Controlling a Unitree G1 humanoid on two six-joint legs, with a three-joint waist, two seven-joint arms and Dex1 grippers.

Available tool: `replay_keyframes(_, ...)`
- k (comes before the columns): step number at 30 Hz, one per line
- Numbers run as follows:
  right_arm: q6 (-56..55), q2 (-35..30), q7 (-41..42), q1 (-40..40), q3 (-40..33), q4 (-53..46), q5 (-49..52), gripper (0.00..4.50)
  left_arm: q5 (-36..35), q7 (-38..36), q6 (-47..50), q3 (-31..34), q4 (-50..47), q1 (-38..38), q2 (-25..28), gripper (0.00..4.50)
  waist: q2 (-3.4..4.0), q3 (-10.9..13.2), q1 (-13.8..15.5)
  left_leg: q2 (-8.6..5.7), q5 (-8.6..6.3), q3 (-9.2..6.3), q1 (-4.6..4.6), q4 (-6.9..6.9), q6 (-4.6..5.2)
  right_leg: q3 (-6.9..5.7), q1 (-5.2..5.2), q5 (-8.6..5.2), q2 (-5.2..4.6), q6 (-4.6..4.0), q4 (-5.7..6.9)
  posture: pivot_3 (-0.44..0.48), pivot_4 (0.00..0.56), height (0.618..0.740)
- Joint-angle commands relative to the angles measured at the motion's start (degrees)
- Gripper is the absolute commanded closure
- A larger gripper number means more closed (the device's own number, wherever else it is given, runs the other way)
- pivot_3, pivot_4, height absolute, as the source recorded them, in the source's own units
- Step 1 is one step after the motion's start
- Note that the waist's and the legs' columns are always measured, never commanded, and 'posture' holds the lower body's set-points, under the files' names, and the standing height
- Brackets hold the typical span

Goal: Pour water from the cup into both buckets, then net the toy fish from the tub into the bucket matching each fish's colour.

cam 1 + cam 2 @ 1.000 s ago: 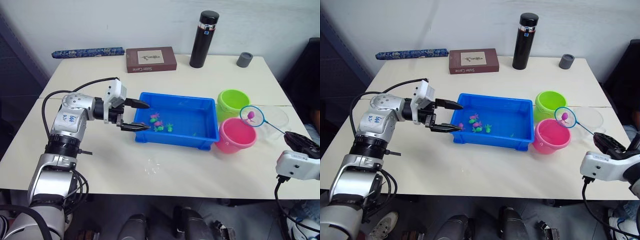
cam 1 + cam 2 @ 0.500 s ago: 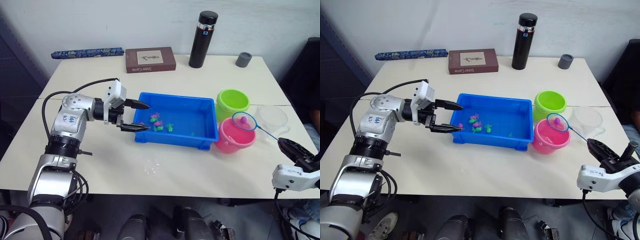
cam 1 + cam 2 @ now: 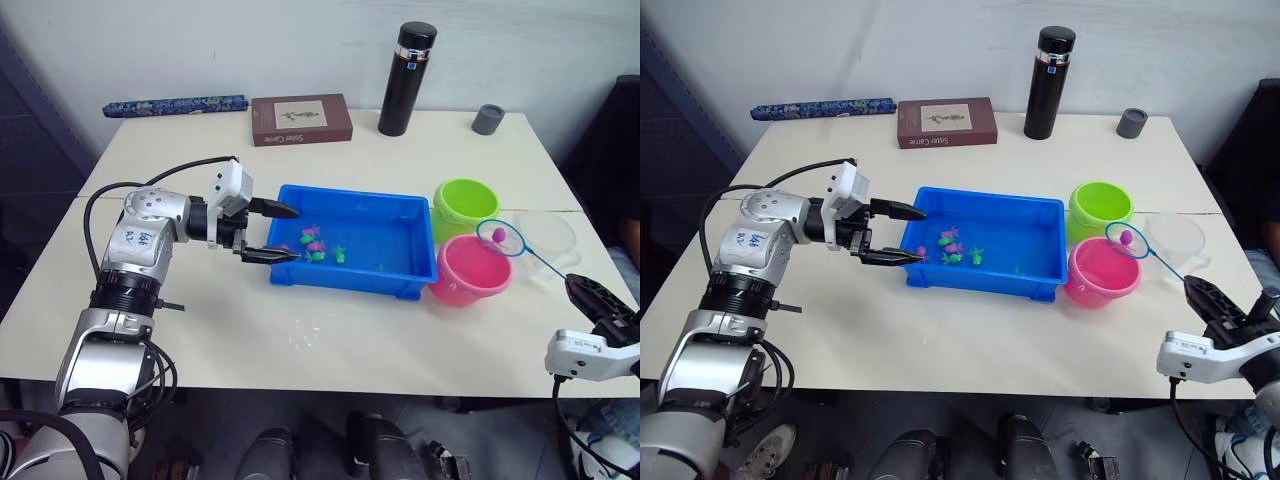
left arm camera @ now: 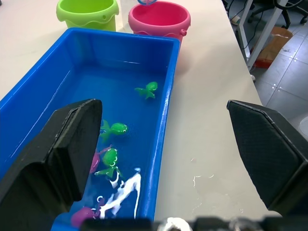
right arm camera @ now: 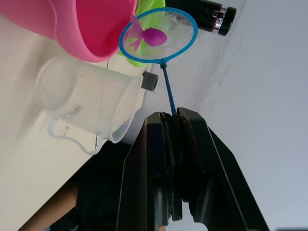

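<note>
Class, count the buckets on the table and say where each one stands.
2. The green bucket stands beside the blue tub's far right corner; the pink bucket is in front of it, beside the tub's near right corner.

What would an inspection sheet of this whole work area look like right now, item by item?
Surface: pale table, with a small wet patch near its front edge.
Job's things: blue tub holds water and green and pink toy fish; green bucket and pink bucket stand side by side; clear cup beside them; net carries a pink fish above the pink bucket.
Clutter: black flask, book, small grey cup, blue patterned roll.
Grippers: left gripper open at the tub's end; right gripper shut on the net's handle.
Cables: black cable looping along the left arm.
Surroundings: plain wall behind the table.
</note>
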Motion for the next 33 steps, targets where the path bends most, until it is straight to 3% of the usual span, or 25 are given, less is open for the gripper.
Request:
replay_keyframes(1,-0.5,0.4,-2.7,0.1,-2.3,-1.2,-0.9,4.50,-0.3,-0.1,-0.4,1.1,-1.7,-0.6,0.2,0.03,0.00,0.0,0.0,0.00,0.00,0.00,0.00,0.00,0.00,0.00,0.00,0.00,0.00,0.00,0.00,0.000,0.150,0.740)
replay_keyframes(16,-3.8,2.7,-14.8,3.1,-1.8,-1.3,-10.8,4.50,-0.4,-0.1,-0.5,1.2,-2.1,-0.1,0.2,0.03,0.00,0.0,0.0,0.00,0.00,0.00,0.01,0.00,0.00,0.02,0.00,-0.01,0.02,-0.01,0.02,0.000,0.150,0.740)
replay_keyframes(22,-3.6,2.7,-14.9,2.9,-0.5,-0.9,-9.2,4.50,-0.4,-0.1,-0.2,1.2,-2.5,0.0,0.4,0.03,0.00,0.0,0.0,0.01,0.00,0.01,0.01,-0.01,0.00,0.03,0.00,-0.01,0.04,-0.02,0.02,0.000,0.150,0.740)
replay_keyframes(25,-3.1,0.7,-12.1,-0.6,-0.2,-1.3,-4.0,4.50,-0.5,-0.2,0.0,1.3,-2.6,0.0,0.6,0.03,0.00,0.0,-0.1,0.00,0.00,0.01,0.02,-0.01,0.00,0.04,0.00,-0.01,0.05,-0.02,0.02,0.000,0.150,0.740)
replay_keyframes(27,-0.8,-1.6,-6.2,-5.4,1.7,-2.0,5.1,4.50,-0.6,-0.1,-0.1,1.7,-2.2,-0.2,0.8,0.03,0.00,0.0,-0.3,0.00,0.00,0.02,0.03,0.00,0.00,0.05,0.00,-0.01,0.04,-0.02,0.04,0.000,0.150,0.740)
replay_keyframes(33,18.3,-3.0,12.8,-18.2,8.5,-8.5,27.7,4.50,-0.4,2.2,0.4,4.1,-2.4,0.8,3.3,0.03,0.00,0.0,-1.2,0.14,0.02,-0.02,0.08,-0.01,0.00,0.02,0.02,-0.05,0.15,-0.09,0.11,0.000,0.150,0.740)
